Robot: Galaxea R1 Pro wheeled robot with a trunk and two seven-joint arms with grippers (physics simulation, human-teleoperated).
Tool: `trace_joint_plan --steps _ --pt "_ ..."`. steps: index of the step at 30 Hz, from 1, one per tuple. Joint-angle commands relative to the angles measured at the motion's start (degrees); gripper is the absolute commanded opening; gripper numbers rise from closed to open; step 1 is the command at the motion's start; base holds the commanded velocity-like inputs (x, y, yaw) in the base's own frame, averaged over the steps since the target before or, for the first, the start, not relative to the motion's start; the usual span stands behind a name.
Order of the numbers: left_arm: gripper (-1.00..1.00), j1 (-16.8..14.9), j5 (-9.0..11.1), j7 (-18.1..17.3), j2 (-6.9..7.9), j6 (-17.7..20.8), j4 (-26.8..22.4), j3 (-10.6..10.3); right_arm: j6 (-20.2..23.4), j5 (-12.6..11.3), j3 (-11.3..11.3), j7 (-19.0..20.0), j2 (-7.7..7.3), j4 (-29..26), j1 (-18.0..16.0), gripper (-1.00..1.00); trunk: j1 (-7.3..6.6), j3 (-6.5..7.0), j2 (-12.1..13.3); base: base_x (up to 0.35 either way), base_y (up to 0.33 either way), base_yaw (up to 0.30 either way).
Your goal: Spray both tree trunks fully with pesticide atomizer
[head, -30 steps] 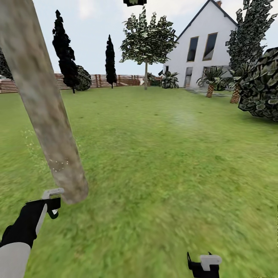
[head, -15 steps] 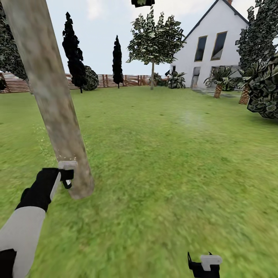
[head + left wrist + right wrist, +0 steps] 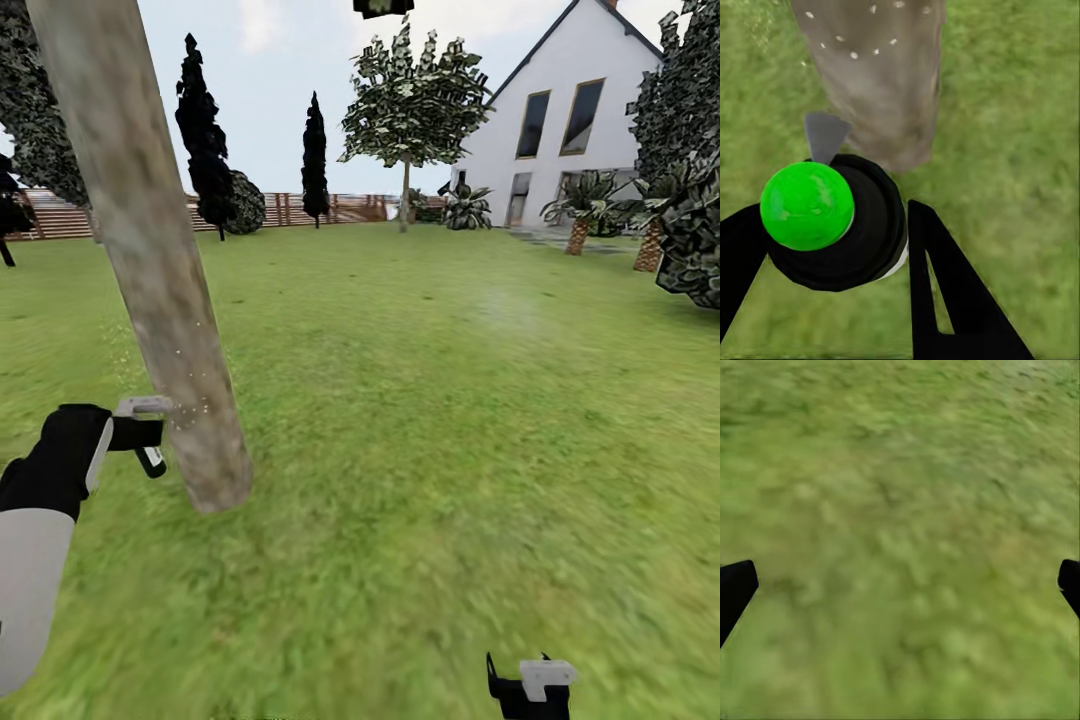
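A thick mottled grey-brown tree trunk (image 3: 150,250) leans through the left of the head view, its base on the lawn. My left gripper (image 3: 138,440) is shut on the pesticide atomizer (image 3: 140,420), whose grey nozzle sits just beside the lower trunk, with pale spray specks on the bark there. In the left wrist view the atomizer (image 3: 840,225) has a black body and green round cap, held between the black fingers (image 3: 945,300), with the trunk (image 3: 870,75) close ahead. A second tree (image 3: 405,190) stands far off near the house. My right gripper (image 3: 525,682) hangs open over grass (image 3: 900,585).
A white house (image 3: 570,110) stands at the back right, with small palms (image 3: 580,215) and a dark bush (image 3: 695,230) before it. A brown slat fence (image 3: 320,208) and narrow black trees (image 3: 205,140) line the far side. Lawn (image 3: 450,420) stretches between.
My left gripper has risen along the trunk with the atomizer, from near the base to higher up. The view has panned slightly, shifting the scene right. The right gripper has stayed put.
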Motion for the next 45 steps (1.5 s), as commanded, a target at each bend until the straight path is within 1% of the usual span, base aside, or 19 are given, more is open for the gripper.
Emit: trace_joint_plan --steps 1,5,8,12,14,16,17,18,21,23,24,26,29,31,33,34,36,40,45 --pt "-1.0 0.2 0.1 0.0 0.27 0.1 -0.1 0.0 0.0 0.0 0.0 0.0 0.03 0.0 0.0 1.0 0.0 0.0 0.0 0.064 0.0 0.272" --pt "-1.0 0.5 -1.1 0.0 0.32 0.0 0.1 -0.1 0.0 0.0 0.0 0.0 0.05 0.0 0.0 1.0 0.0 0.0 0.0 0.296 0.0 0.067" --pt "-1.0 0.5 -1.1 -0.2 -0.15 -0.1 0.2 0.2 0.0 0.0 0.0 0.0 0.06 0.0 0.0 1.0 0.0 0.0 0.0 0.324 0.095 0.004" --pt "-1.0 0.5 -1.1 -0.4 -0.1 0.0 -0.1 0.1 0.0 0.0 0.0 0.0 0.06 0.0 0.0 1.0 0.0 0.0 0.0 0.279 0.213 0.0" --pt "-1.0 0.5 -1.5 -0.4 0.78 0.0 -0.1 0.5 0.0 0.0 0.0 0.1 0.06 0.0 0.0 1.0 0.0 0.0 0.0 0.088 0.074 0.007" --pt "-1.0 0.5 -1.7 -0.5 3.22 0.0 0.0 0.6 0.0 0.0 0.0 0.1 0.06 0.0 0.0 1.0 0.0 0.0 0.0 0.022 0.018 0.126" --pt "-1.0 0.5 -1.7 -0.6 4.1 -0.1 0.1 0.6 0.0 0.0 0.0 0.1 0.06 0.0 0.0 1.0 0.0 0.0 0.0 0.005 0.004 0.237" --pt "-1.0 0.6 -1.7 -0.7 4.51 -0.2 0.3 0.6 0.0 0.0 0.0 0.1 0.06 0.0 0.0 1.0 0.0 0.0 0.0 0.002 0.002 0.261" --pt "-1.0 2.3 -1.2 -1.2 4.38 -0.6 0.1 -0.3 0.0 0.0 0.0 0.1 0.06 0.0 0.0 1.0 0.0 0.0 0.0 0.0 0.0 0.187" --pt "-1.0 2.4 -1.2 -7.1 4.25 -0.7 0.1 -3.7 0.0 0.0 0.0 0.1 0.06 0.0 0.0 1.0 0.0 0.0 0.0 0.0 0.0 0.019" --pt "-1.0 2.3 -1.3 -9.9 4.22 -0.7 0.0 -4.5 0.0 0.0 0.0 0.1 0.06 0.0 0.0 1.0 0.0 0.0 0.0 0.0 0.0 0.005" --pt "-1.0 2.0 -1.3 -11.4 4.1 -0.7 -0.2 -4.9 0.0 0.0 0.0 0.1 0.06 0.0 0.0 1.0 0.0 0.0 0.0 0.0 0.0 0.002" --pt "-1.0 1.4 -1.3 -11.9 4.02 -0.4 -0.2 -5.0 0.0 0.0 0.0 0.1 0.06 0.0 0.0 1.0 0.0 0.0 0.0 0.0 0.0 0.0" --pt "-1.0 0.1 -1.5 -11.9 4.34 -0.1 -0.4 -4.9 0.0 0.0 0.0 0.1 0.06 0.0 0.0 1.0 0.0 0.0 0.0 0.0 0.0 0.0" --pt "-1.0 -1.4 -1.7 -11.9 5.44 -0.1 -0.4 -4.7 0.0 0.0 0.0 0.0 -0.01 0.0 0.0 1.0 0.0 0.0 0.0 0.0 0.0 0.0" --pt "-1.0 -1.1 -1.7 -11.9 6.59 -0.3 -0.4 -4.5 0.0 0.0 0.0 0.0 -0.01 0.0 0.0 1.0 0.0 0.0 0.0 0.0 0.0 0.0" --pt "-1.0 -0.9 -1.8 -11.9 7.34 -0.5 -0.3 -4.5 0.0 0.0 0.0 0.1 -0.01 0.0 0.0 1.0 0.0 0.0 0.0 0.0 0.0 0.0" --pt "-1.0 -0.8 -1.7 -11.7 7.5 -0.7 -0.4 -4.5 0.0 0.0 0.0 0.1 0.0 0.0 0.0 1.0 0.0 0.0 0.0 -0.008 -0.026 0.0" --pt "-1.0 -0.8 -1.7 -11.4 7.38 -0.8 -0.3 -4.9 0.0 0.0 0.0 0.1 -0.01 0.0 0.0 1.0 0.0 0.0 0.0 -0.045 -0.242 0.0"
